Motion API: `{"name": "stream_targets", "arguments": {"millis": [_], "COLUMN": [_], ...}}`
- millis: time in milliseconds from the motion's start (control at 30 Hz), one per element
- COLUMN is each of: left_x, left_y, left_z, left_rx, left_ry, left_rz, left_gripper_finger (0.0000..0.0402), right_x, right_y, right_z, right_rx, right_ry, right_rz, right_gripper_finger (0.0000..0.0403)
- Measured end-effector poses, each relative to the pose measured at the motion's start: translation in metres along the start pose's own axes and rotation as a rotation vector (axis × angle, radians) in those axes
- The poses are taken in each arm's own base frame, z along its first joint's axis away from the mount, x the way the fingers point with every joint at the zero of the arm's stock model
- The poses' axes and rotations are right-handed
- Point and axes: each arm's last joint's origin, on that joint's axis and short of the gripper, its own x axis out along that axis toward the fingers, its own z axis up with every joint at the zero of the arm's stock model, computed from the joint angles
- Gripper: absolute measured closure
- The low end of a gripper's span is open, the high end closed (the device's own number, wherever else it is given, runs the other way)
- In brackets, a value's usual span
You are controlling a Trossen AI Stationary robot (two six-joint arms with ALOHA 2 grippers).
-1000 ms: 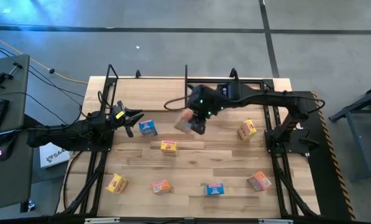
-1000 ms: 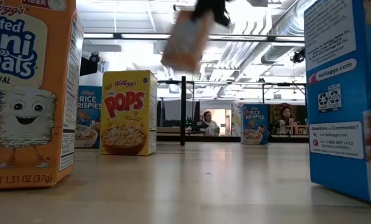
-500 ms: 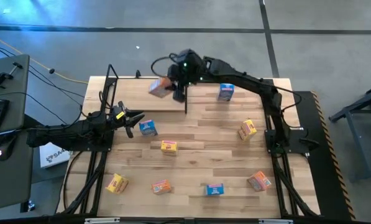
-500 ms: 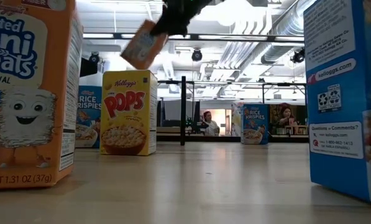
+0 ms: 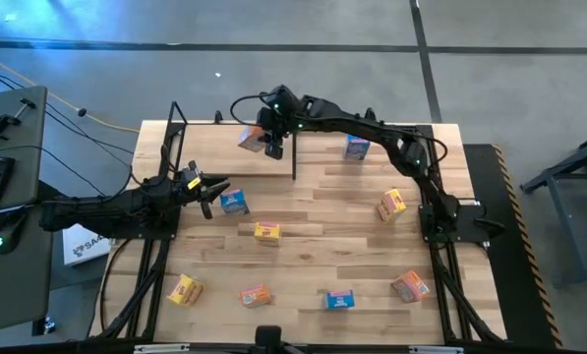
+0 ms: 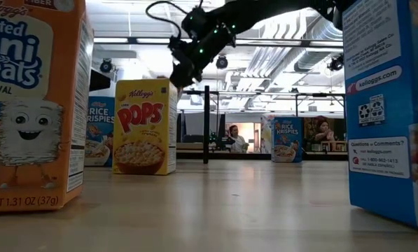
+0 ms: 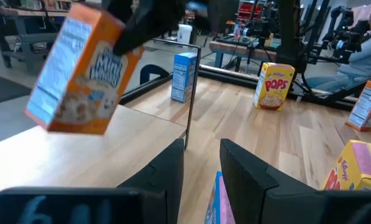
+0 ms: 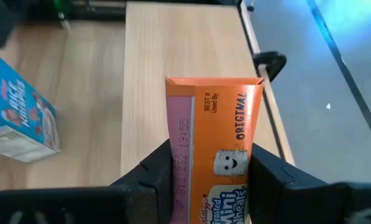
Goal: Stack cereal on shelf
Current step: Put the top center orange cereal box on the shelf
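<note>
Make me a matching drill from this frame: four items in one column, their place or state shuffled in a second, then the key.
Items
1. orange Frosted Mini-Wheats box
2. right gripper
3. left gripper
4. yellow Corn Pops box

States
A. standing on the table
B. hovering beside a blue Rice Krispies box
C. clamped on a box
D. held above the shelf

Pairs: 1-D, 2-C, 3-B, 4-A

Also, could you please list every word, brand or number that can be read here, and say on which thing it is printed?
"Kellogg's POPS": yellow box.
"RICE KRISPIES": blue box.
"NET WT 1.31 OZ (37g)", "ORIGINAL": big orange box.
"kelloggs.com", "Questions or Comments?", "1-800-962-1413": near blue box.
"BEST If Used By", "ORIGINAL", "Mini": held orange box.
Date digits on the held box: "19:55" at the end, the rest too blurred to read surely.
</note>
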Motion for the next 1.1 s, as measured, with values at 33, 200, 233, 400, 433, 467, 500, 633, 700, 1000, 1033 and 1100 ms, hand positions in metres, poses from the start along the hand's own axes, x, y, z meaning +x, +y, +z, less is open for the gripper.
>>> {"name": "stream_targets", "arguments": {"millis": [33, 200, 233, 400, 433, 467, 500, 633, 700, 1000, 1033, 1100], "left_x": [0.0, 0.0, 0.0, 0.0, 0.0, 0.0, 0.0, 0.0, 0.0, 0.0, 0.0, 0.0], "left_y": [0.0, 0.0, 0.0, 0.0, 0.0, 0.0, 0.0, 0.0, 0.0, 0.0, -0.001, -0.001], "left_z": [0.0, 0.0, 0.0, 0.0, 0.0, 0.0, 0.0, 0.0, 0.0, 0.0, 0.0, 0.0], "left_rx": [0.0, 0.001, 0.001, 0.001, 0.001, 0.001, 0.001, -0.004, -0.004, -0.006, -0.006, -0.005], "left_ry": [0.0, 0.003, 0.004, 0.003, 0.003, 0.003, 0.003, 0.003, 0.003, 0.005, 0.005, 0.005], "left_rz": [0.0, 0.0, 0.0, 0.0, 0.0, 0.0, 0.0, 0.0, 0.0, -0.013, -0.018, -0.019], "left_gripper_finger": [0.0305, 0.0305, 0.0305, 0.0305, 0.0305, 0.0305, 0.0305, 0.0305, 0.0305, 0.0305, 0.0305, 0.0305], "right_x": [0.004, 0.018, 0.019, 0.019, 0.019, 0.019, 0.019, 0.025, 0.027, 0.028, 0.028, 0.029], "right_y": [-0.001, 0.0, 0.0, 0.002, 0.002, 0.002, 0.002, 0.003, 0.003, 0.001, 0.001, 0.002], "right_z": [-0.002, -0.01, -0.01, -0.009, -0.009, -0.009, -0.009, -0.013, -0.013, -0.008, -0.007, -0.005], "right_rx": [0.0, 0.002, 0.002, 0.0, 0.0, 0.0, 0.0, 0.003, 0.001, -0.005, -0.006, -0.013], "right_ry": [0.005, 0.036, 0.033, 0.038, 0.037, 0.037, 0.039, 0.052, 0.047, -0.008, -0.016, -0.027], "right_rz": [-0.007, -0.002, -0.004, -0.023, -0.022, -0.021, -0.021, -0.017, -0.017, -0.044, -0.049, -0.069], "right_gripper_finger": [0.0276, 0.0276, 0.0276, 0.0276, 0.0274, 0.027, 0.0265, 0.0238, 0.0225, 0.0175, 0.0171, 0.0168]}}
